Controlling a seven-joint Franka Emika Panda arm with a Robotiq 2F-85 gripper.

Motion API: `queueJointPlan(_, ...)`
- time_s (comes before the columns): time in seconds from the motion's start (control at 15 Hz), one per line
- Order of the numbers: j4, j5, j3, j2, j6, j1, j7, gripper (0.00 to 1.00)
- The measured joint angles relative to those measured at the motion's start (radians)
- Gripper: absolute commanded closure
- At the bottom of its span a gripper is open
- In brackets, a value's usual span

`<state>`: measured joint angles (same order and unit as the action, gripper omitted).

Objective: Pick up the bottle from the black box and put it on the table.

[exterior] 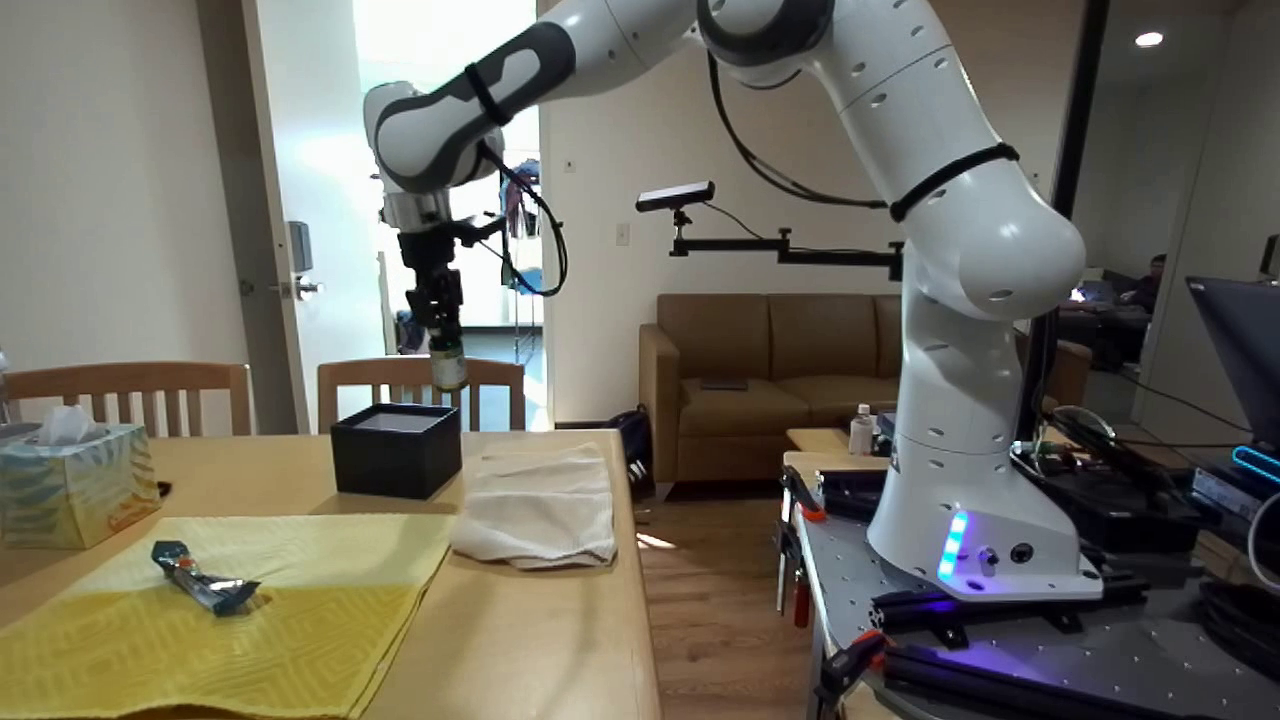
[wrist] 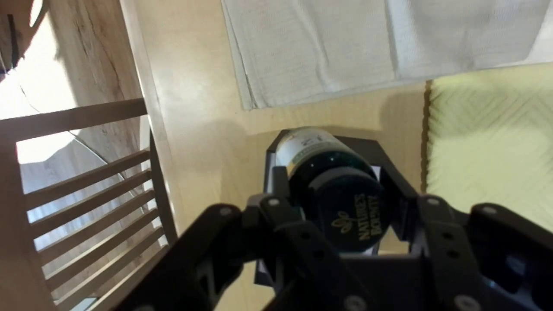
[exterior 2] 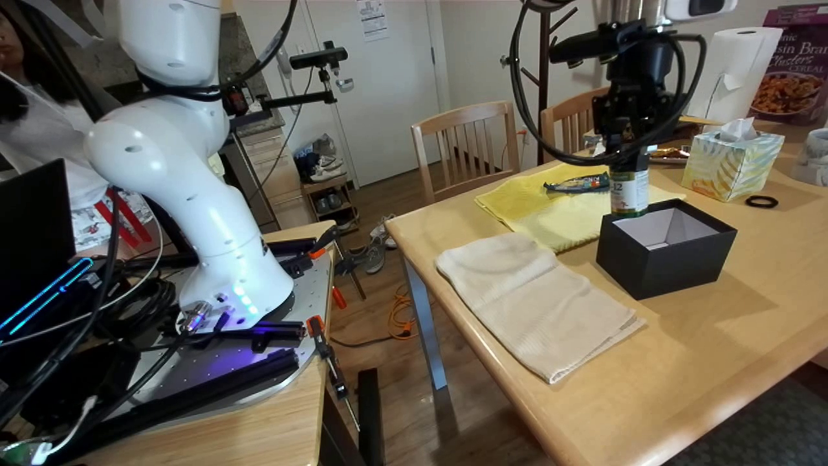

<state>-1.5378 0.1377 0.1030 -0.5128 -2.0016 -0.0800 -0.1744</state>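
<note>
Holding the bottle by its cap end, my pincer has a finger pressed to each side; from the wrist view I can read "Nature's Bounty" in gold on the top. The bottle hangs roughly upright over the black box, and in an exterior view I see a gap between its base and the box's rim. That box is open-topped with a pale lining, and it sits on the table. Just beside it I have a folded beige cloth, then a yellow cloth with a shiny packet lying on it. Farther along stands a patterned tissue box, with a black ring lying flat near it. Wooden chairs stand beside the table. In an exterior view the white arm rises from a perforated metal plate, and a brown sofa fills the background.
</note>
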Motion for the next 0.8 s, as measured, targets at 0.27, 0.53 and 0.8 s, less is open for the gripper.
queueJointPlan(0.27, -0.163, 0.03, -0.05, 0.04, -0.118, 0.049, -0.002, 0.71)
queueJointPlan(0.53, -0.303, 0.029, -0.095, 0.063, -0.231, 0.082, -0.002, 0.71)
queueJointPlan(0.8, -0.392, 0.02, -0.125, 0.085, -0.287, 0.091, 0.001, 0.71)
